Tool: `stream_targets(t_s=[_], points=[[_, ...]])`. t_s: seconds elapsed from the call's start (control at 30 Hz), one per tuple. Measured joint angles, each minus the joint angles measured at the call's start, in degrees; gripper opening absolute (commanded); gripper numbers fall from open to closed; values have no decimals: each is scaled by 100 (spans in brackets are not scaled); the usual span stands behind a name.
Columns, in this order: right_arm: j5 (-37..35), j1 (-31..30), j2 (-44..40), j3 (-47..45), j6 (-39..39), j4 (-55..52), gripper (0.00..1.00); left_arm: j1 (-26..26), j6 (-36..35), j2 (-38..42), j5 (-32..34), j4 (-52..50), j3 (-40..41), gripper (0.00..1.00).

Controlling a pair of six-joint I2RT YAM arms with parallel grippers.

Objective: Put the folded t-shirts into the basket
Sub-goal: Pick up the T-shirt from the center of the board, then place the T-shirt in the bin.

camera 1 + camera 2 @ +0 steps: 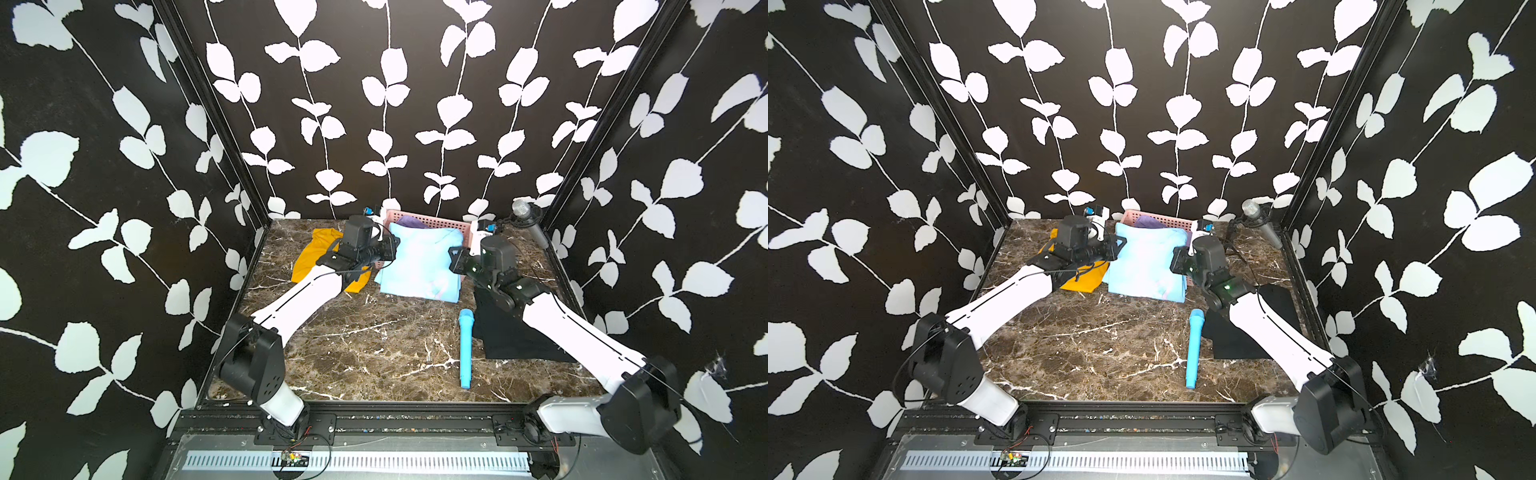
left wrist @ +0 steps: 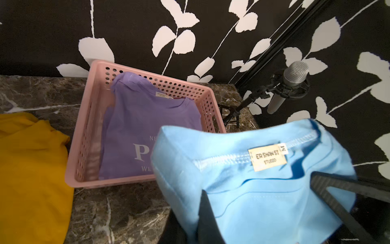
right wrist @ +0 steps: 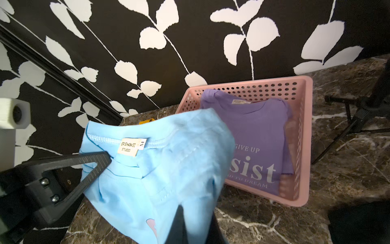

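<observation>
1. Both arms are sharing one shirt here. The left gripper (image 1: 394,244) and the right gripper (image 1: 453,254) are each pinching a side of the light blue tee (image 1: 419,266) up by the collar. That leaves the collar edge running straight across from one gripper to the other.
2. Both sets of jaws are pressed together on the cloth, nothing spread. In the wrist views the fabric is bunching around the fingers.
3. The bit that matters for the next move is that the basket (image 2: 84,131) is sitting just beyond both grippers, on the side away from the arm bases. It's pretty much centred between them, so I'm not seeing either arm as the nearer one.
4. The tee's held edge is lying roughly parallel to the basket's far wall, and the rest is hanging back toward the arm bases. I can't tell whether that trailing end is clearing the table.
5. The lilac tee (image 2: 147,118) is already lying flat inside the basket, so I'm guessing the blue one is going on top.
6. The mustard tee (image 1: 309,257) is lying outboard of the left gripper, partly under that arm. The black tee (image 1: 511,336) is lying behind the right gripper, under its forearm. The toy microphone (image 1: 465,349) is lying well behind both grippers, between the arms.
7. My read is that both arms are going to need to push forward together and then lower. The risk I'm seeing is the trailing end catching on the near rim.
</observation>
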State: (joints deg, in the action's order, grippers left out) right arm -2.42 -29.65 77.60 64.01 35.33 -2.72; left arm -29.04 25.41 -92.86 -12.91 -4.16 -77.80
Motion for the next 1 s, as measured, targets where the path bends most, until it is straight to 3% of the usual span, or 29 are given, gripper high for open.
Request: stream_targets(t_s=[0.53,1.0], points=[[-428,361,2369,1801,68,-275,0,487,-302,-2769,-326,-1198,-3027,0],[-452,721,3532,2612,-361,-317,0,509,-817,-4592,-313,-1744,-5077,0]])
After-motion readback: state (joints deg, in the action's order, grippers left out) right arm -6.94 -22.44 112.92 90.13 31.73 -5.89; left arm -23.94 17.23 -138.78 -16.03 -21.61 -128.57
